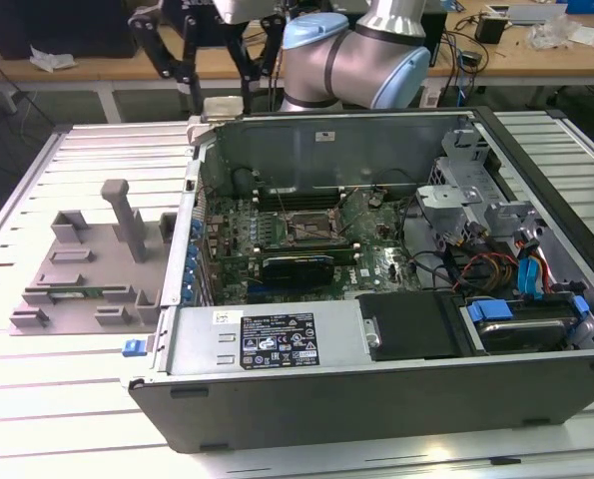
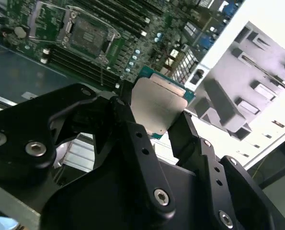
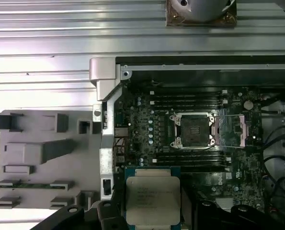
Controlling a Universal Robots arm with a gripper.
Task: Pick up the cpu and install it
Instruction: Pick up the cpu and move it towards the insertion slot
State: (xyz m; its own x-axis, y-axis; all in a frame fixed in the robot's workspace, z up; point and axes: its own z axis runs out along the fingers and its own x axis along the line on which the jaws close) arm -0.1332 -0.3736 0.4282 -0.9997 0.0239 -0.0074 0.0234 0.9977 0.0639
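- Exterior view: the arm hung over the computer case (image 1: 277, 344), and the tool (image 1: 220, 92) sat up by the case's rim with a pale square pinched at its tips, which I took for the cpu (image 1: 223, 108). Count there: one case and one grey fixture plate (image 1: 77, 269), both on the slatted desk (image 1: 67, 419), the plate at the exterior view's left.
- Second wrist view: here was the close look. The tool (image 2: 154, 120) had two dark fingers (image 2: 125, 115) closed on opposite edges of the cpu (image 2: 156, 105), silver lid toward the camera. One chip, two fingers. The socket (image 2: 87, 36) lay open beyond it, well apart. The worry, as I judged it: the hold was on thin edges alone, so a small slip would tilt the chip or drop it onto the board.
- First wrist view: the cpu (image 3: 152, 194) hung in the tool (image 3: 153, 212) over the board's edge, just inside the case wall (image 3: 106, 143). There was one socket (image 3: 194, 129), with one load plate (image 3: 233, 129) swung open just beside it. Arriving rotated or off-centre would likely damage the socket's contacts, and a brush against that wall could knock the chip askew in the grip.
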